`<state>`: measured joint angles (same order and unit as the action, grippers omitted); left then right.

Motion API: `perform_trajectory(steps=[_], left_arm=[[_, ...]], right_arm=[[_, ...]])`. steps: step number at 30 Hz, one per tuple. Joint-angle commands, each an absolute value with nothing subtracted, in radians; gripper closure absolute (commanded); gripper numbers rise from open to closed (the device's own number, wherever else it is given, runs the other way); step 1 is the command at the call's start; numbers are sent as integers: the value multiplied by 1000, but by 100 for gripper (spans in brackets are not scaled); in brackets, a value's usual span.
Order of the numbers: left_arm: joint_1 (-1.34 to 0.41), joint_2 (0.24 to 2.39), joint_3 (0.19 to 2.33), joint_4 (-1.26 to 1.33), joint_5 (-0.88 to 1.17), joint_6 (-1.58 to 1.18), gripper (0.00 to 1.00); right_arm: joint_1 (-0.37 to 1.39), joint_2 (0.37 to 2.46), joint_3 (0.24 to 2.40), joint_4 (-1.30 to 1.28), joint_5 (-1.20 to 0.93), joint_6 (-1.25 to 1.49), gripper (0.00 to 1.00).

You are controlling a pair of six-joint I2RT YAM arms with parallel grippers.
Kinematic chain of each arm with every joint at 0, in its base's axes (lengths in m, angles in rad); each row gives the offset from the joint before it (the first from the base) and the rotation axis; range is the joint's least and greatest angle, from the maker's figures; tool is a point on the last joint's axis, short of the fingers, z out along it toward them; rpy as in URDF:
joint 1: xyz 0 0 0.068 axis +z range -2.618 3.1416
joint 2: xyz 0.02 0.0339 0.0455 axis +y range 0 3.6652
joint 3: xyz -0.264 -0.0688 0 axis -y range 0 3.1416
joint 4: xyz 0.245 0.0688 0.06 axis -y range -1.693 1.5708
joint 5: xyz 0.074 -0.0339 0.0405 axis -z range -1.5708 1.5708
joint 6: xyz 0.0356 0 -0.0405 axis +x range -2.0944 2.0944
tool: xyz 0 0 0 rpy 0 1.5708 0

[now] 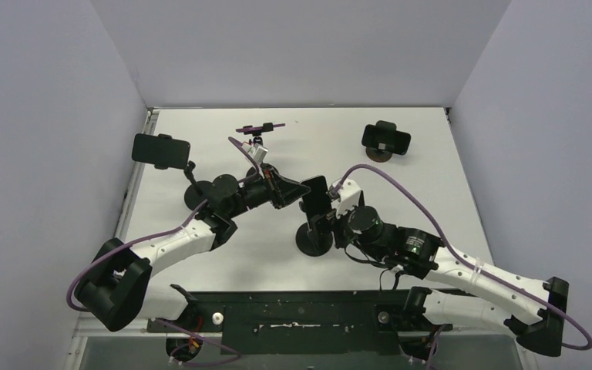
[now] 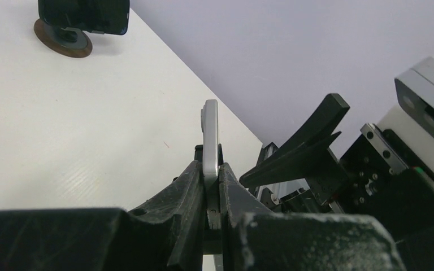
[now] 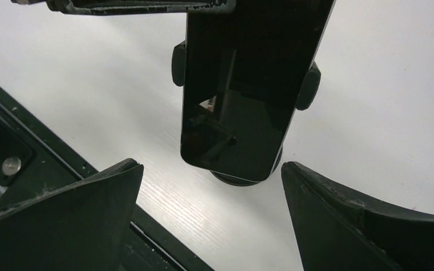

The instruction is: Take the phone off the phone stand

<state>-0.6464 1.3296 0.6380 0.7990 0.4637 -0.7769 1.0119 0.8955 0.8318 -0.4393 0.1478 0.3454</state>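
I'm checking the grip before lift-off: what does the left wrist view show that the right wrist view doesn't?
Left wrist only: the slim dark-screened phone's pale edge pinched in the shut left gripper, and a second phone on a brown round base. Right wrist only: the phone's glossy black screen, the stand's black side clamps hugging it, and its round foot below. Shared: the phone and the open right gripper beside it.
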Motion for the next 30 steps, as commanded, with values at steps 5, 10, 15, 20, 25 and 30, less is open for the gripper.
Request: perform_trajectory(steps=[5, 10, 15, 20, 25, 30], left_arm=[[-637, 1313, 649, 731, 423, -796, 100], [-637, 1315, 649, 714, 427, -800, 100], [-635, 1318, 656, 701, 434, -801, 100], [-635, 1318, 660, 696, 436, -804, 100], [-635, 1325, 665, 690, 438, -806, 100], [-634, 1325, 668, 686, 440, -808, 100]], right_arm=[[1179, 930, 820, -343, 594, 479, 0], [1185, 986, 854, -362, 606, 485, 0], [1142, 1038, 878, -358, 483, 444, 0], [1069, 1023, 857, -314, 364, 428, 0], [1043, 1034, 845, -298, 334, 411, 0], [1029, 1051, 833, -265, 316, 400, 0]])
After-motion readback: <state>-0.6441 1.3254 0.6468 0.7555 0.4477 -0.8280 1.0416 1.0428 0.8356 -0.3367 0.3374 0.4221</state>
